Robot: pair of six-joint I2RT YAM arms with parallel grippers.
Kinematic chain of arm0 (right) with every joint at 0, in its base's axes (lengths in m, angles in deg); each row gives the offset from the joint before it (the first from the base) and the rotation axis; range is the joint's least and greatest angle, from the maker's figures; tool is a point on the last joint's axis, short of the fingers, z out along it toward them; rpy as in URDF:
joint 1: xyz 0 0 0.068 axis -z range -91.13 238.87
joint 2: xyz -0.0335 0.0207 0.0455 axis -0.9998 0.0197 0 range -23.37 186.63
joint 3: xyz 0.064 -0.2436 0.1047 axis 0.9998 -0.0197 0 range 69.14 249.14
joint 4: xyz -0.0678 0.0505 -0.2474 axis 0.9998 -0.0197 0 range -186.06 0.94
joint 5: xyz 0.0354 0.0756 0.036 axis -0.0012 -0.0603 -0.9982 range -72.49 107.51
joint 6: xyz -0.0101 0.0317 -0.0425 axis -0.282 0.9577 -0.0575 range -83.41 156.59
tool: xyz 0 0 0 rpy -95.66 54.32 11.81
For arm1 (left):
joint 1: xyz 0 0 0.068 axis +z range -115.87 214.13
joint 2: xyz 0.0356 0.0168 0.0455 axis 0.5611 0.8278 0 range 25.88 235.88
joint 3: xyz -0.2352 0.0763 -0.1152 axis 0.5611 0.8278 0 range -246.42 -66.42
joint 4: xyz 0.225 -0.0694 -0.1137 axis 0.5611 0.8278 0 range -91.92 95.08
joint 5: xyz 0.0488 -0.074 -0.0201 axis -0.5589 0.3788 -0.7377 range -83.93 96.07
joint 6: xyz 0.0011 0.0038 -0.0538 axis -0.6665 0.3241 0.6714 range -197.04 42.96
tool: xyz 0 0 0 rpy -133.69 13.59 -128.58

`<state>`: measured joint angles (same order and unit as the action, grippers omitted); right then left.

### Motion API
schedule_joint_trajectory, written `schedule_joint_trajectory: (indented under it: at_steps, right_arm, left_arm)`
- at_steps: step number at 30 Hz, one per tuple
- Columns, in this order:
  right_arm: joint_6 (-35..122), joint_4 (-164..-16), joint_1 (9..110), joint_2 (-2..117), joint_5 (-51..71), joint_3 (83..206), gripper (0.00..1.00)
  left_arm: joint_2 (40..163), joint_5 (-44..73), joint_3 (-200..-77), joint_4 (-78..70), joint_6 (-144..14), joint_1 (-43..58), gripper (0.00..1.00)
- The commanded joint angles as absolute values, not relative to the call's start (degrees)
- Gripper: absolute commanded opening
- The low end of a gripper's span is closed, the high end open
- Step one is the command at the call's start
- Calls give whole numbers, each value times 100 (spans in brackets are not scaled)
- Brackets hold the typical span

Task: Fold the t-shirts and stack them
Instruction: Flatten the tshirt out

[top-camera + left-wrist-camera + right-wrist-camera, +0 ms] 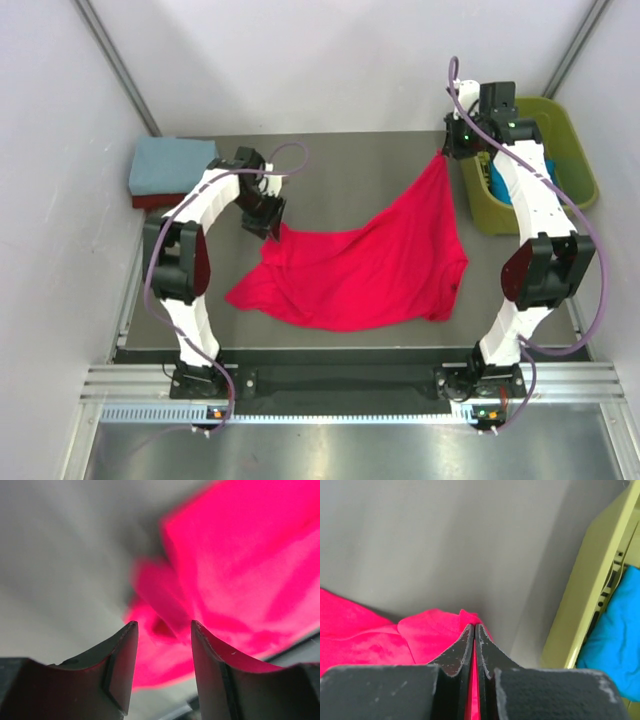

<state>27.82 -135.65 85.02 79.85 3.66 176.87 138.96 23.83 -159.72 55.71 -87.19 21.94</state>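
A bright red t-shirt lies spread and rumpled across the middle of the table, one corner pulled up toward the back right. My right gripper is shut on that raised corner, with red cloth pinched between the jaws. My left gripper hovers at the shirt's left edge, jaws apart, nothing between them; the red t-shirt shows blurred just beyond the fingertips. A folded blue-grey t-shirt rests on a dark red one at the back left. A bright blue t-shirt sits in the tub.
An olive-green plastic tub stands at the back right beside the right arm; its wall is close to the right gripper. White enclosure walls rise on the left, back and right. The table's front edge has a metal rail.
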Motion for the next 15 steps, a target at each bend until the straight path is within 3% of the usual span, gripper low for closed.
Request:
schedule_joint_trajectory:
  at_steps: [1,5,8,15]
  right_arm:
    - [2886,-13265,8378,7788,239,17893,0]
    - [2825,-13265,8281,7639,265,17743,0]
    - [2798,-13221,8281,7560,309,17629,0]
    - [2754,-13195,8228,7577,406,17655,0]
  left_arm:
    - [13006,2839,-15354,5662,-8231,2288,51]
    - [12599,2874,-14914,5556,-8222,2314,51]
    - [12633,2944,-14799,5486,-8056,2384,57]
    - [12607,3718,-14166,5310,-7739,2551,53]
